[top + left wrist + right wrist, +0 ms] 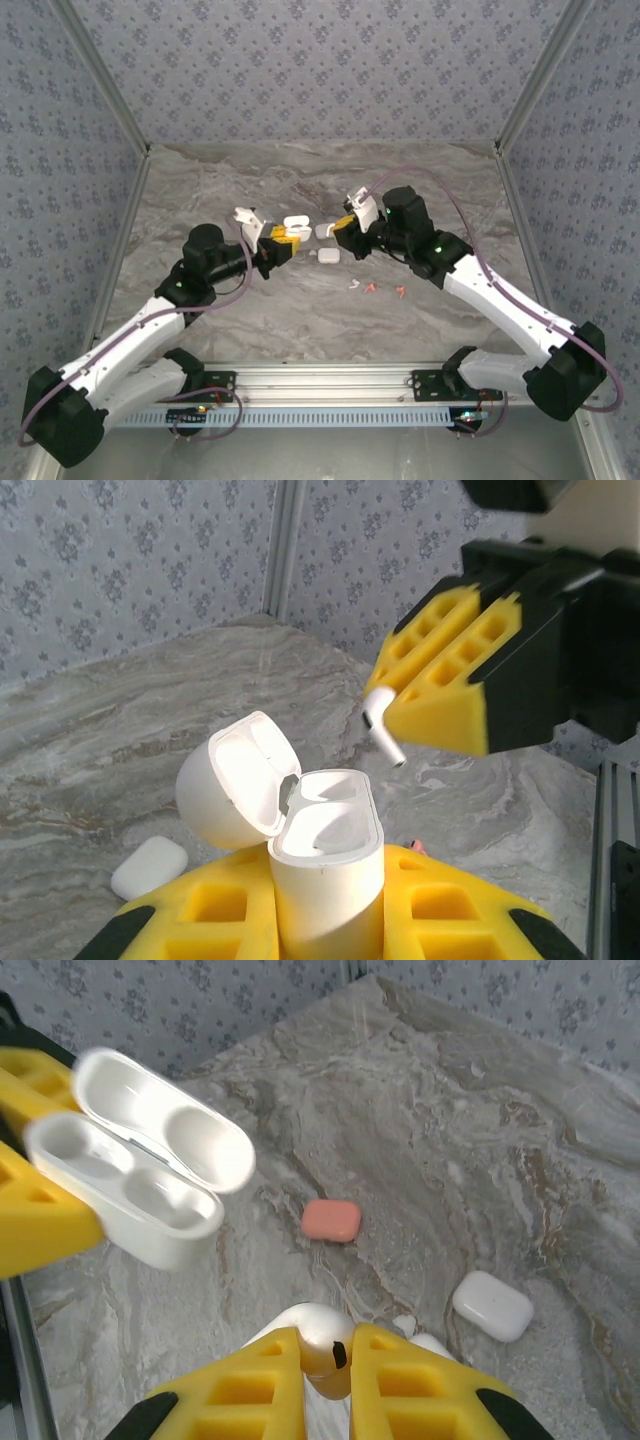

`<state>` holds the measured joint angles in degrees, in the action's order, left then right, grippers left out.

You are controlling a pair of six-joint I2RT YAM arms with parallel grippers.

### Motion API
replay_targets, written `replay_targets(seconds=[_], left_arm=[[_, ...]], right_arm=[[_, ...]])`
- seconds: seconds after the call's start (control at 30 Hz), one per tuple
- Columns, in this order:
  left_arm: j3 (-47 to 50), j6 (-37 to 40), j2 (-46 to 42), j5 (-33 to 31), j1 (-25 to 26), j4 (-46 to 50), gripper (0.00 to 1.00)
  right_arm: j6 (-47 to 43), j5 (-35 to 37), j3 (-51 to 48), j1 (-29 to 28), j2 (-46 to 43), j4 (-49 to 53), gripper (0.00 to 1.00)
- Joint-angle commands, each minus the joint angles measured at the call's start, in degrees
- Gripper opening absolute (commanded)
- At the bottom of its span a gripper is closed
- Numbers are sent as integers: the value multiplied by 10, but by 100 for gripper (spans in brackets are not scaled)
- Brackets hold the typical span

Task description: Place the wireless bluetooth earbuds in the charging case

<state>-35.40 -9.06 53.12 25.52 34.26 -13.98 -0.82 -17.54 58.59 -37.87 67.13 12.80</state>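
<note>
While fingers (440,705) pinch it, earbud (383,730) stem seemingly downward

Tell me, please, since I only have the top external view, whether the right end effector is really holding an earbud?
Observer: Yes. The right wrist view shows a white earbud pinched in the right end effector.
Operator: Thank you. Is the charging case ready to receive it?
Observer: The left wrist view shows the charging case upright in the left end effector, with its lid swung open.
Operator: Is anything already in the wells?
Observer: No. The right wrist view looks into both wells, and they are empty. The earbud sits above and to one side of the opening, not touching it.
</note>
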Motion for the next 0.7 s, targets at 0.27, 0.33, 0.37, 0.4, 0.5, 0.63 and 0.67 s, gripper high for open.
replay_targets(seconds=[0.27,0.33,0.37,0.4,0.5,0.63,0.67], left_arm=[[-28,-18,43,42,6,-46,0],[-30,-17,46,43,8,-47,0],[-30,-16,48,44,10,-47,0],[-32,-16,49,44,10,-47,0],[-33,-16,50,45,13,-49,0],[-34,-15,51,45,14,-49,0],[-34,-15,50,45,14,-49,0]], right_arm=[[-27,19,43,-33,-8,-60,16],[-30,19,47,-37,-3,-66,16],[-32,19,50,-40,1,-67,16],[-33,19,52,-42,4,-69,16],[-35,19,58,-48,16,-70,16],[-37,19,63,-57,30,-70,16],[-38,19,64,-59,33,-71,16]])
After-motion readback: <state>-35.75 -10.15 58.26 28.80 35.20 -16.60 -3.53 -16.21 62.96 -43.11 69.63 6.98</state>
